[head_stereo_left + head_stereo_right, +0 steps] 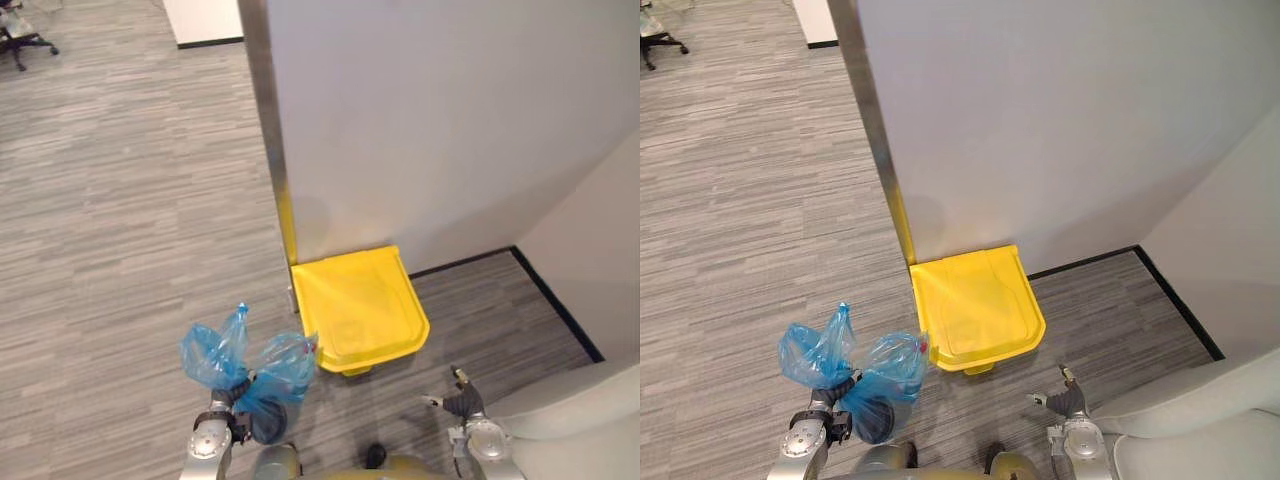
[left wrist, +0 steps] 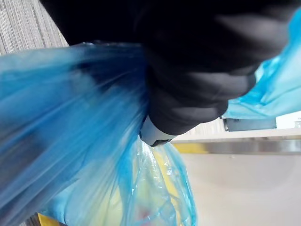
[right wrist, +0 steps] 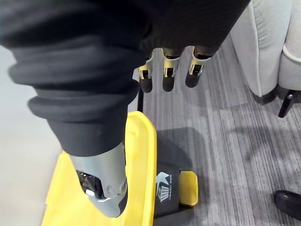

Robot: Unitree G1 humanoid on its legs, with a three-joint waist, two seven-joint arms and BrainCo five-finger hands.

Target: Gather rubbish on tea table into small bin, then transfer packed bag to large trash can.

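Note:
A knotted blue rubbish bag [image 1: 250, 365] hangs above the grey floor, its neck held in my left hand [image 1: 226, 408]. In the left wrist view the blue bag [image 2: 70, 141] bulges past my left hand [image 2: 188, 80], with the yellow trash can lid showing through. The large trash can [image 1: 360, 305] stands just right of the bag against the wall, its yellow lid closed. My right hand [image 1: 460, 402] hovers empty to the can's right, fingers [image 3: 169, 75] relaxed and straight. Below it the right wrist view shows the trash can lid [image 3: 136, 155] and a yellow foot pedal [image 3: 189, 187].
A white partition wall [image 1: 430, 120] with a metal corner post [image 1: 265, 110] rises behind the can. A grey sofa [image 1: 575, 425] sits at the lower right. An office chair [image 1: 20, 40] stands far off at the upper left on the carpet.

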